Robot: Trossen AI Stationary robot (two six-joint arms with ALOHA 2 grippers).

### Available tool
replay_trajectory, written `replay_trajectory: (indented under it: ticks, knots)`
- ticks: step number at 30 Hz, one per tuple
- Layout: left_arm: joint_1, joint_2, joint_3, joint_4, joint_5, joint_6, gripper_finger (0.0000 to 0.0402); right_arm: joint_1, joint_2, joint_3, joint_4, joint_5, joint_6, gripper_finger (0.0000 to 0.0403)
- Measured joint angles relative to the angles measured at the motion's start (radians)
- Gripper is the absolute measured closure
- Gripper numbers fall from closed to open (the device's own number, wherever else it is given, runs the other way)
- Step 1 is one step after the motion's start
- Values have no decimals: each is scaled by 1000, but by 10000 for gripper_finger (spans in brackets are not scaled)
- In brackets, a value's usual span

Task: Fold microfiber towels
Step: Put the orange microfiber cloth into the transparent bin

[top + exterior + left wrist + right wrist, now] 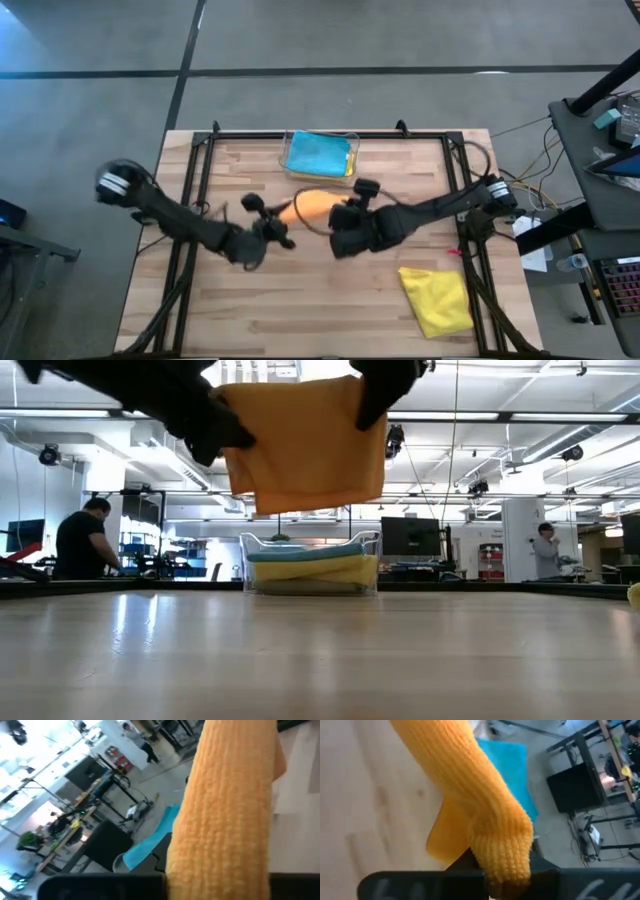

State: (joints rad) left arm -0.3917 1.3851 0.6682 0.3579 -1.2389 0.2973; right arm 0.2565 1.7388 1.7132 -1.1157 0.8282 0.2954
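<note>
An orange microfiber towel (305, 445) hangs in the air over the middle of the table, stretched between my two grippers. My left gripper (284, 230) is shut on its left end and my right gripper (342, 214) is shut on its right end. In the high view the towel (312, 205) shows as a narrow orange strip between the two. A blue towel (320, 155) lies on top of the stack in the clear bin at the far edge. A yellow towel (438, 298) lies flat on the table at the near right. My left gripper pinches the orange towel's upper left corner (232, 420) between its two fingers, coming in about level from the table's left. The cloth runs out from between the fingers (215, 880) and hangs clear of the table. One layer or several, I cannot tell. My right gripper pinches the towel's upper right corner (365, 400), slanting down from the table's right. A bunched roll of cloth (505, 865) sits between the fingers. The towel hangs below the hold, its lower edge (320, 505) well above the tabletop.
The clear plastic bin (312, 585) stands at the middle of the far edge with blue, yellow and pale green cloths stacked in it. Black frame rails (190, 200) run along the table's left and right sides. Bare wood (320, 300) lies under and in front of the hanging towel.
</note>
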Motion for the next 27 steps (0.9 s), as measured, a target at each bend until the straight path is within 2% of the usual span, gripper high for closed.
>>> replay_trajectory:
  ticks: [5,10,14,18,20,23,27]
  knots:
    - [195,-171,-23,-45,233,156,401,-123,-79,-56,133,-34,-155,394]
    - [384,-225,-14,-44,386,293,401,-266,-119,-117,305,-110,-348,394]
    - [517,-209,-9,-45,556,373,401,-375,-120,-138,356,-186,-436,394]
    - [634,-163,3,-25,604,421,401,-457,-119,-168,442,-244,-517,395]
    - [687,-141,8,-5,663,450,401,-492,-119,-186,477,-266,-547,395]
    - [753,-98,14,64,742,515,401,-535,-119,-206,512,-273,-585,395]
    - [816,-34,35,148,796,628,401,-581,-119,-246,579,-289,-663,395]
